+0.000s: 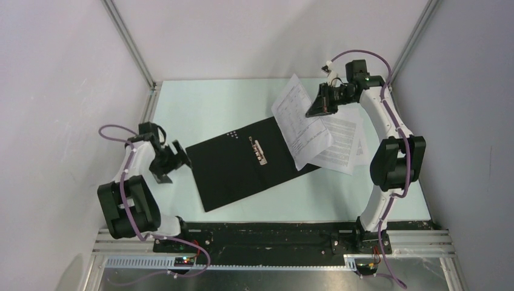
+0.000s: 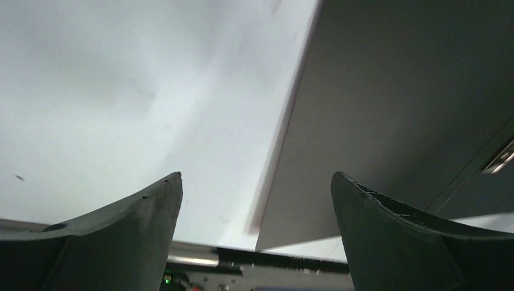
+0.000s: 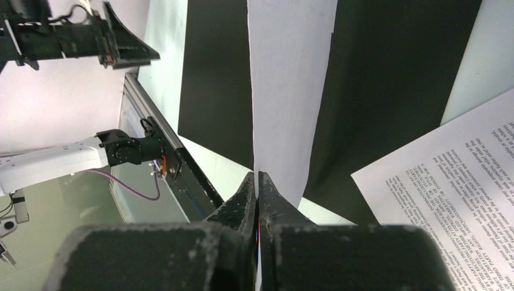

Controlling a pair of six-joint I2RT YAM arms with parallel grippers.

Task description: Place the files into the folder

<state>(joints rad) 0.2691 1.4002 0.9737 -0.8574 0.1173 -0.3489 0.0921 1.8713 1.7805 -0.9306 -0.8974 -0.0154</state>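
You had the right gripper (image 3: 257, 177) clamped on a white printed paper sheet (image 1: 297, 121) over the open flat black folder's (image 1: 236, 170) right edge. The left gripper (image 2: 256, 176) stood wide and empty.

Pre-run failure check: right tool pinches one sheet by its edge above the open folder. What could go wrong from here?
The right tool grips the held sheet only at its edge; limp, it may land skewed on the folder.
It could snag on the metal clip.
Sweeping it might drag the loose sheets overlapping the folder's edge.
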